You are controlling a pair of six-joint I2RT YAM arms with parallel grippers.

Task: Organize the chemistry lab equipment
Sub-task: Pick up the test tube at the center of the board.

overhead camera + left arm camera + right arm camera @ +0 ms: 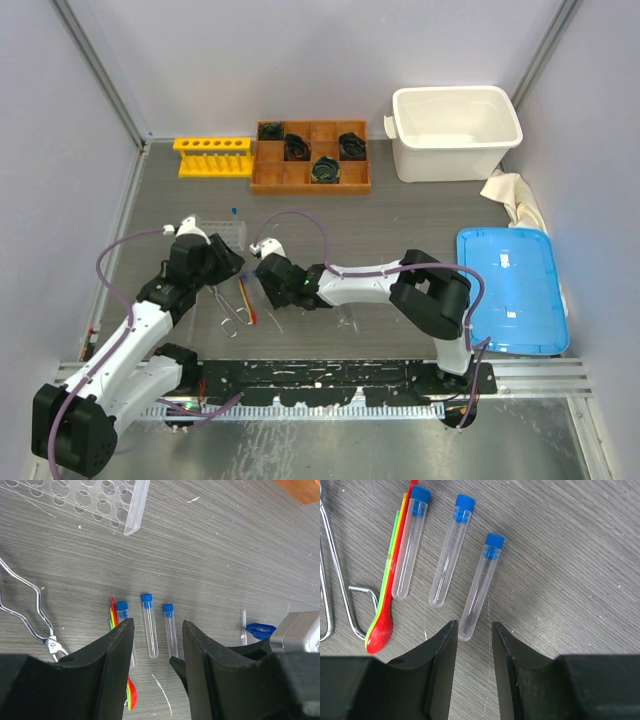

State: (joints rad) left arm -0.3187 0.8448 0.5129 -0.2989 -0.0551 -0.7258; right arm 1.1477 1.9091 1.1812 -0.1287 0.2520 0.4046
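— How is the left gripper [157, 625] set?
— Its jaws are held half open above three test tubes [149, 630]; nothing is gripped.
— And the right gripper [473, 627]?
— It is likewise parted and empty, with one tube's base seen at twelve o'clock. The red-orange stick [379, 632] is laid at the tubes' nine o'clock.

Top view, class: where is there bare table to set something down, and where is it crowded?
Free: the table between wooden tray, white tub and blue lid. Crowded: between the left gripper and right gripper, where test tubes and tongs lie.
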